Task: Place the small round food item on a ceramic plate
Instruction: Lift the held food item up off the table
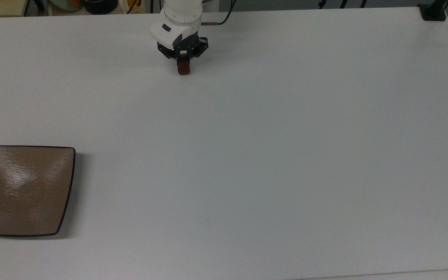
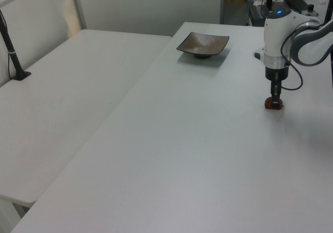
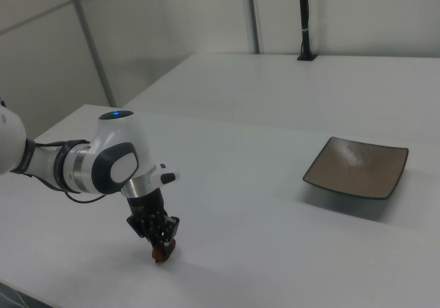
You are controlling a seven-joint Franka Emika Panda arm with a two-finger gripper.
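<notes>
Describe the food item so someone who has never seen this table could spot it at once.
Start at the white table and find the white robot arm at its far edge in the top view. Directly under the gripper sits the small round food item, between the fingers. It is a dark reddish-brown lump, far smaller than the square tan ceramic plate.

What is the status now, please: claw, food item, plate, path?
Claw down, shut on the food item, item on the table. Ceramic plate bare, far off at the top view's lower left. Nothing between them.

small reddish-brown round food item [image 1: 184, 69] on white table, square tan ceramic plate [image 1: 23, 189] well apart
</notes>
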